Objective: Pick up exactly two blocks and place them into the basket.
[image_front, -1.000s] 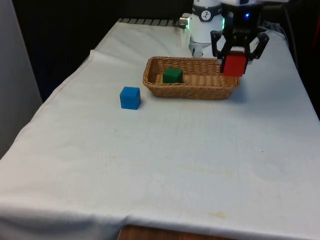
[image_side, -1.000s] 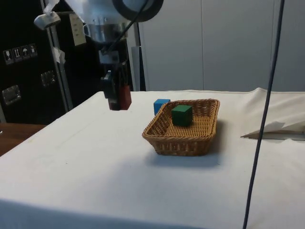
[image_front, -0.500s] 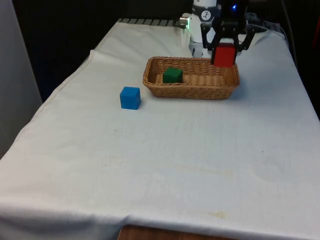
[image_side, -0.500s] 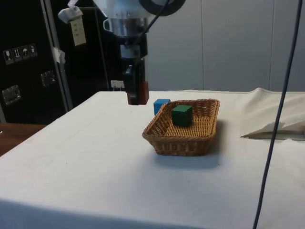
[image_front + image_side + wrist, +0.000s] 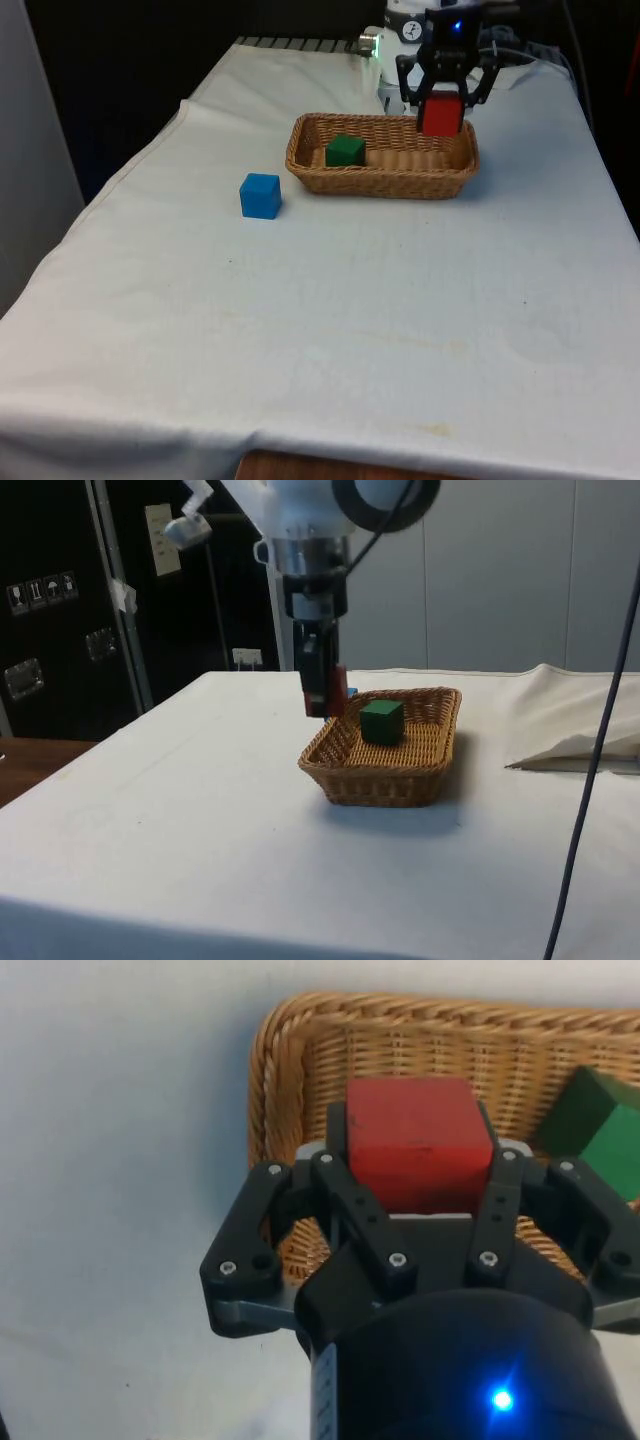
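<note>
Front view: gripper [image 5: 441, 108] is up in the air over the basket [image 5: 381, 177], at the end toward the front view's right. Fingers are clamped on the red block [image 5: 440, 112], 1 on each side, block clear of the basket floor.

Side view: gripper [image 5: 322, 693] hangs straight down above the near-left rim of the basket [image 5: 385, 775], red block [image 5: 335, 690] partly hidden behind the black fingers.

Wrist view: red block [image 5: 418, 1141] sits square between the fingers [image 5: 352, 1208], basket [image 5: 285, 1090] weave directly below it, so the block is inside the rim line, near the corner. Gripper [image 5: 420, 1175] is not tilted as far as I can tell.

Green block [image 5: 345, 151] lies in the basket, at the end toward the front view's left, well apart from the red one. Same block in side view [image 5: 381, 721] and wrist view [image 5: 602, 1130], resting on the basket floor.

Blue block [image 5: 260, 195] sits on the worktop [image 5: 330, 300] outside the basket, near its end on the front view's left, not touching it. Side view has the blue block [image 5: 350, 692] mostly hidden behind gripper and basket.

Count: 1 block in the basket, 1 held above it, 1 on the white cloth.
</note>
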Tool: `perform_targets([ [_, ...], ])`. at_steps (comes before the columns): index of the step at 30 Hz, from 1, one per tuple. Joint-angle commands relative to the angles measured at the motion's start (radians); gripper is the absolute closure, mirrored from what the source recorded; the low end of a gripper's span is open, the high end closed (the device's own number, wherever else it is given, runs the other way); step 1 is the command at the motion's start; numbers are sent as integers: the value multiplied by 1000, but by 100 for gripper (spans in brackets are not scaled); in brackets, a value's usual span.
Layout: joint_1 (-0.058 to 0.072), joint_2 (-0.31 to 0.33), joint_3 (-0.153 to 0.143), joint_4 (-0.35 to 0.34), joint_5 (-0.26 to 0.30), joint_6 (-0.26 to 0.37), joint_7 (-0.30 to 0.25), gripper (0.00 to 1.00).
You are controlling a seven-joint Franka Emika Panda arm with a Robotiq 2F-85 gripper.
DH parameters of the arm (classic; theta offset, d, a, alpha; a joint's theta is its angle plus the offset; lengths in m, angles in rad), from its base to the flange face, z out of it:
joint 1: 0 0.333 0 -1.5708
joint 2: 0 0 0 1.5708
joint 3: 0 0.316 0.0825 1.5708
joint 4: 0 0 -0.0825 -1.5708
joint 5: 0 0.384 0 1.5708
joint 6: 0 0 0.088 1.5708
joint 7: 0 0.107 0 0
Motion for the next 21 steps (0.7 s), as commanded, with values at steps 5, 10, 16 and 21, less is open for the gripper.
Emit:
perform_targets([
  [5,0,8,0,-60,0,73,6,99],
  [10,0,17,-2,-101,0,109,4,99],
  [16,-2,55,-10,-165,4,212,-3,99],
  [21,-1,87,-10,-178,8,254,-5,99],
])
